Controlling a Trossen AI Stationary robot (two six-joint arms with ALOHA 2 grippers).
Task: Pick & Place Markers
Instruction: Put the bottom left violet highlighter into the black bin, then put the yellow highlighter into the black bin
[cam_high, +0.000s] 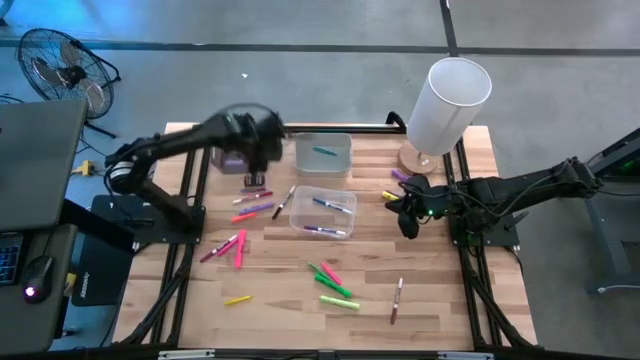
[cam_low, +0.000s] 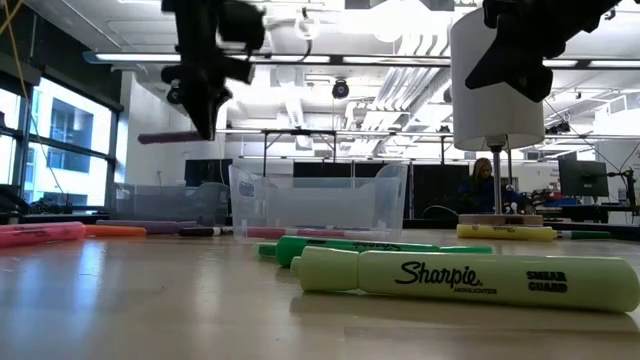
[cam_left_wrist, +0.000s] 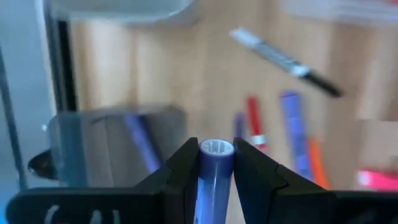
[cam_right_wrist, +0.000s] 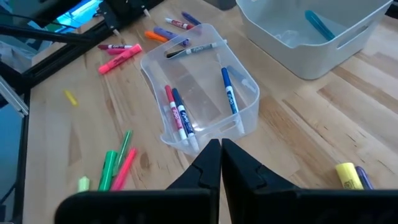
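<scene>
a: what's the left gripper (cam_left_wrist: 216, 163) doing?
b: it's clamped on a purple marker (cam_left_wrist: 215, 168), raised above the table's far left, over a small grey bin (cam_high: 228, 160)
a: and the right gripper (cam_right_wrist: 221, 155)?
b: fingers pressed together, holding nothing, near the clear bin (cam_right_wrist: 205, 93) that has markers lying inside
</scene>
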